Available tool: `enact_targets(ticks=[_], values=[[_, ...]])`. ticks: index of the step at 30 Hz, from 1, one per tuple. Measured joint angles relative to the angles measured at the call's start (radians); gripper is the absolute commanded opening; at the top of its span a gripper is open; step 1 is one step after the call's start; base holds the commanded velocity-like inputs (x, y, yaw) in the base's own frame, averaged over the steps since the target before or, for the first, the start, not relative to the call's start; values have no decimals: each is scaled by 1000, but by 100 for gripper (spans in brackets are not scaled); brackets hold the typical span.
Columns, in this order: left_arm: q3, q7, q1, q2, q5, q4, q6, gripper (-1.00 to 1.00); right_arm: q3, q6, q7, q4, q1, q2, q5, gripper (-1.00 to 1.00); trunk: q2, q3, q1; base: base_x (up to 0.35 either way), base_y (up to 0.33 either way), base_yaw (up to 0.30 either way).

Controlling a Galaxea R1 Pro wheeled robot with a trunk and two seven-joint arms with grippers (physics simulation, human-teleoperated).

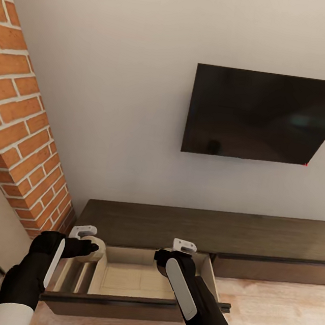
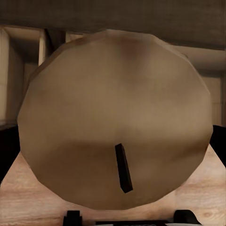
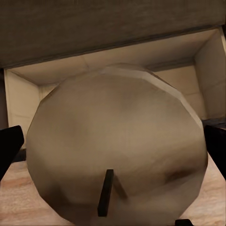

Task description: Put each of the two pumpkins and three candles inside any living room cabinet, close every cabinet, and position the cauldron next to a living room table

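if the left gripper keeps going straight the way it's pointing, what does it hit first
Probably the open drawer of the cabinet. The left gripper, shut on a candle, points down into its pale interior; depth is unclear.

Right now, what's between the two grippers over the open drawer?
In the head view, only the drawer's bare pale floor lies between the left gripper and right gripper. Each holds a candle.

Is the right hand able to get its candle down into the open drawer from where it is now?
Probably yes. The right hand holds its candle just above the open drawer, and the floor of that compartment beneath looks bare, so nothing seems to block it.
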Motion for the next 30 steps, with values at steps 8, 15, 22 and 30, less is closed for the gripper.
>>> enact_targets(ticks=[8,15,22,30], values=[[-1,1,0,-3,0,0,0,-100,0,0,0,0,0,0,0,-100,0,0,0,111,-12,0],[-2,1,0,-6,1,1,0,-100,0,0,0,1,0,0,0,-100,-35,-16,19,4,-1,0],[-3,1,0,-42,-5,20,-11,-100,0,1,1,3,0,0,0,-100,-84,-38,46,0,0,0],[-53,3,-1,-77,-4,115,-80,-100,0,1,7,9,0,0,1,-100,-140,-63,77,0,0,0]])
